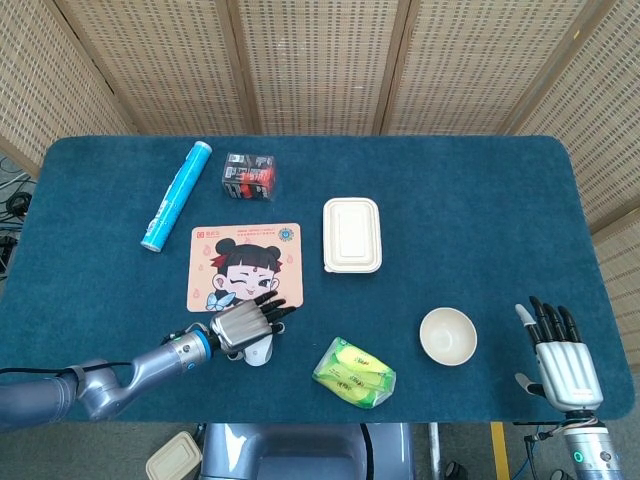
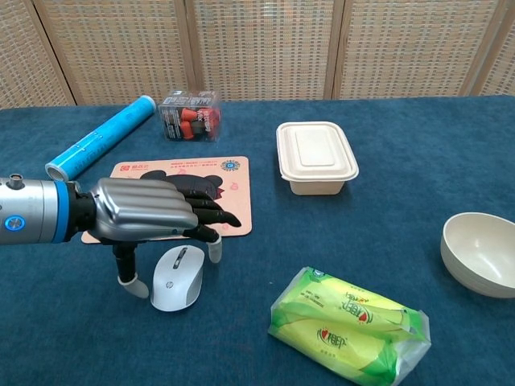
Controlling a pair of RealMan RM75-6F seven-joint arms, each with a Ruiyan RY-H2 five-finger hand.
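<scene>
Your left hand (image 2: 149, 213) hovers palm-down with fingers spread, holding nothing — the white-and-grey computer mouse (image 2: 178, 278) lies directly beneath it, thumb tip just to its left. Just beyond the fingers lies the pink cartoon-printed mouse pad (image 2: 229, 197). Far to the right, your right hand (image 1: 563, 362) is held open above the table, the cream round bowl (image 1: 447, 336) near its left.

**Bystander items on the blue worktop**

Blue tube (image 1: 175, 195) far left, lying diagonal. Clear box of red/black items (image 1: 249, 176) just right of its top end. Lidded beige food container (image 1: 351, 234) centre. Empty cream bowl (image 1: 447, 336) right front. Green tissue packet (image 1: 354, 372) front centre. Wicker screen panels (image 1: 320, 60) behind.
</scene>
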